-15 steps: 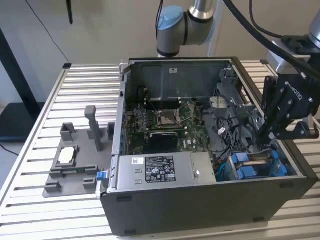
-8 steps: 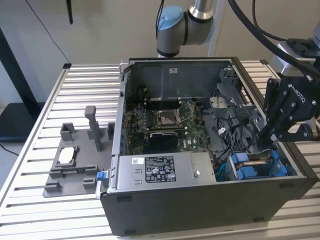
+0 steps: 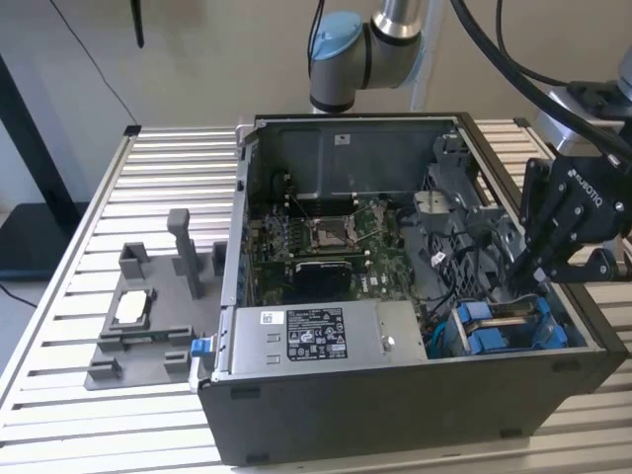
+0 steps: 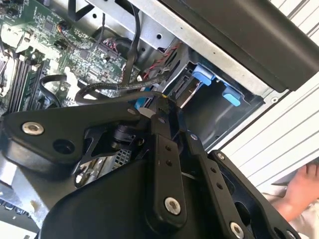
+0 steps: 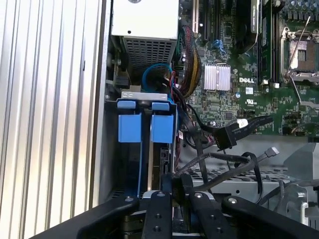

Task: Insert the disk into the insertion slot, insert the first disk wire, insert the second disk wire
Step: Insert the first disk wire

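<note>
Disk (image 3: 507,318) stands on edge in the insertion slot (image 5: 144,95), at the lower right of the exterior view, in the near corner of the open computer case (image 3: 395,405). Only a thin pale strip of it shows between bright blue plastic pieces.

The gripper (image 3: 515,284) hangs just above that corner and reaches down into the case from the exterior view's right. In the first wrist view its fingertips (image 5: 167,185) are drawn close together with hardly any gap. A black cable (image 4: 99,89) loops right up to them in the second wrist view. Whether they pinch it cannot be told.

More black cables (image 5: 224,162) sprawl beside the slot, one ending in a loose black connector (image 5: 225,137). They lie between the bay and the green motherboard (image 3: 326,242). The silver labelled power-supply box (image 3: 326,341) fills the case's near edge just to the exterior view's left of the slot.

Outside the case, at the lower left of the exterior view, a grey fixture (image 3: 148,341) on the slatted metal table (image 3: 178,178) carries a small square chip (image 3: 133,308). A person's hand (image 4: 301,191) rests on the slats beyond the case wall.
</note>
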Action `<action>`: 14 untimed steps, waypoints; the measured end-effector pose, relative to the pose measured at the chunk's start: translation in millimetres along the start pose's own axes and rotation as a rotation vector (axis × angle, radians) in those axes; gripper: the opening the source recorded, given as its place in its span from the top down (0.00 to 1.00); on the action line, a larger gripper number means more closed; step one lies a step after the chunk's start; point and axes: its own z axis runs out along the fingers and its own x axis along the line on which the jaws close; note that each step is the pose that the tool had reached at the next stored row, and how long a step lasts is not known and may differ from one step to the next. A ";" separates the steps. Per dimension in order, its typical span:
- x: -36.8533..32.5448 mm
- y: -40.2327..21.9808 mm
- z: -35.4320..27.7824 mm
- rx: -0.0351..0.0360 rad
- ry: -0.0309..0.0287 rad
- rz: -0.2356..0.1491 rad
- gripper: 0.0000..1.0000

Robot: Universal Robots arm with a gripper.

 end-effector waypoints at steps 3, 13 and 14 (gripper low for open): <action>0.0 0.0 0.0 0.0000 0.0000 0.000 0.81; 0.4 -1.1 7.0 0.0083 0.0084 -0.004 0.81; 0.5 -1.2 8.1 0.0109 0.0092 -0.005 0.81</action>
